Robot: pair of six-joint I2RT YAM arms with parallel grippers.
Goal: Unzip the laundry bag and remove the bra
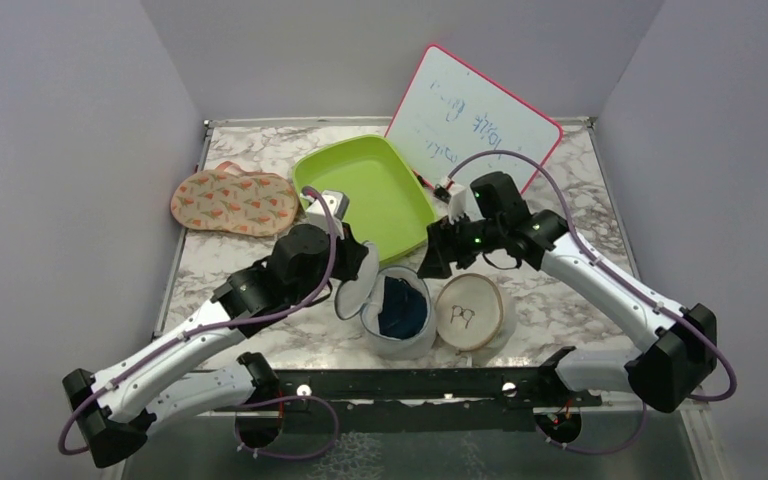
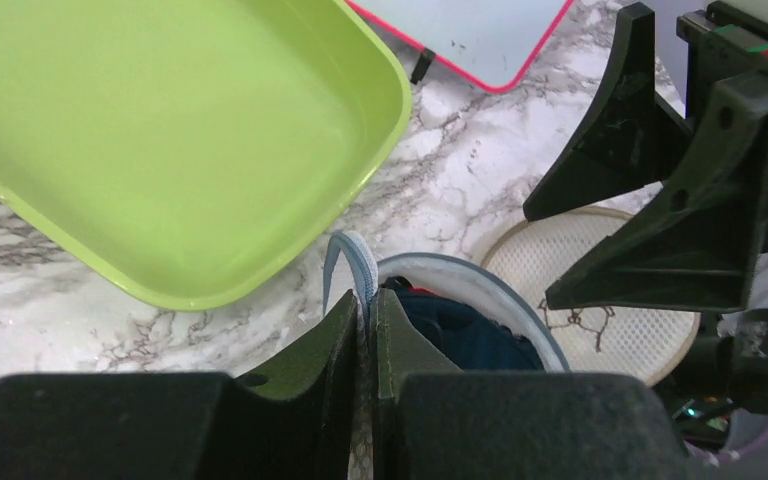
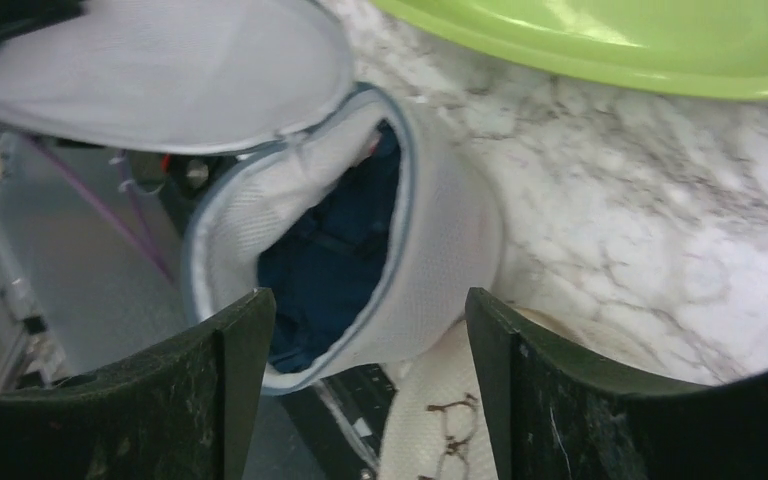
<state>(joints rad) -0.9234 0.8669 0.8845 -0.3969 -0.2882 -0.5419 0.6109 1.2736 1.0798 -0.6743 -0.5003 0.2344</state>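
Closest to the left wrist camera, the left gripper [image 2: 365,330] has its two black fingers pressed together on the thin edge of the lid flap [image 2: 352,262], pinching mesh and grey-blue zip tape between them. That flap belongs to the round, drum-shaped white mesh laundry bag [image 1: 400,312] with a grey-blue zip rim. The bag sits on the marble table [image 1: 570,290] in front of the arm bases, just beside a beige round disc marked with black glasses [image 1: 470,312]. The flap is peeled away to the left, so the mouth gapes.

Inside lies crumpled dark navy fabric [image 3: 325,262] with a speck of red at its top edge, most likely the bra. It fills much of the drum. The right gripper [image 3: 368,300] hangs above the mouth with its fingers spread wide and nothing between them.

The bag looks light, its mesh walls standing upright, so it will probably slide or lift unless the flap is held. The garment should be soft, light and compressible. A fold near the mouth looks the best place to pinch. Straps or hooks could snag on the mesh or the zip teeth.

Behind the bag, the lime-green plastic tray [image 1: 332,160] holds nothing. A red-framed whiteboard [image 1: 475,115] leans on the back wall, and a carrot-patterned cloth pouch [image 1: 232,200] lies to the left.
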